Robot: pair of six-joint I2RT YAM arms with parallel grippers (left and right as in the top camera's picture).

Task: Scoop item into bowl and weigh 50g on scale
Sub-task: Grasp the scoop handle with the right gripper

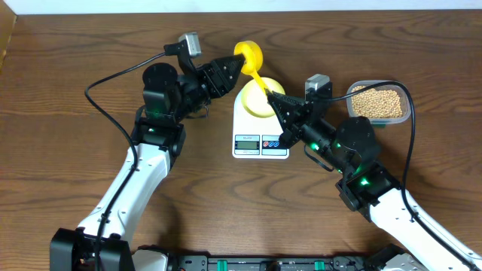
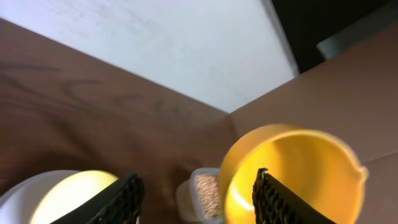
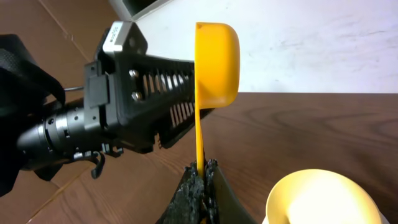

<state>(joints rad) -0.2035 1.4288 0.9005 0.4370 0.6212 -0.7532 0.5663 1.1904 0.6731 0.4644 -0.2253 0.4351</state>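
Wooden table [image 1: 68,90], two arms converging on its far middle: left arm [image 1: 154,147] from the near left, right arm [image 1: 361,162] from the near right. White scale [image 1: 248,126] sits flat at centre, display and buttons facing the near edge; the reading is too small to make out. Clear plastic tub [image 1: 407,105] stands to the right of the scale, apart from it, and holds the beans [image 1: 376,103] in a level layer. Pale yellow bowl [image 1: 248,94] rests on the scale platform, upright, covering most of its far half. Bright yellow scoop [image 1: 248,54]: the cup is up in the air past the far edge of the scale and the handle slants down toward the bowl's right side. Right gripper [image 3: 201,190] is clamped on the lower end of the scoop handle, fingers pressed tight to the thin strip; in the right wrist view the handle stands straight up from the grip with the cup at the top. Left gripper [image 1: 236,68] reaches in from the left, at the level of the cup. Its fingers [image 2: 121,199] stand apart and are not closed on anything. In the left wrist view the cup's mouth faces the camera and overlaps the right-hand finger. I cannot tell whether that finger touches the cup. The same view shows the bowl at lower left and the tub of beans between the fingers, farther off.
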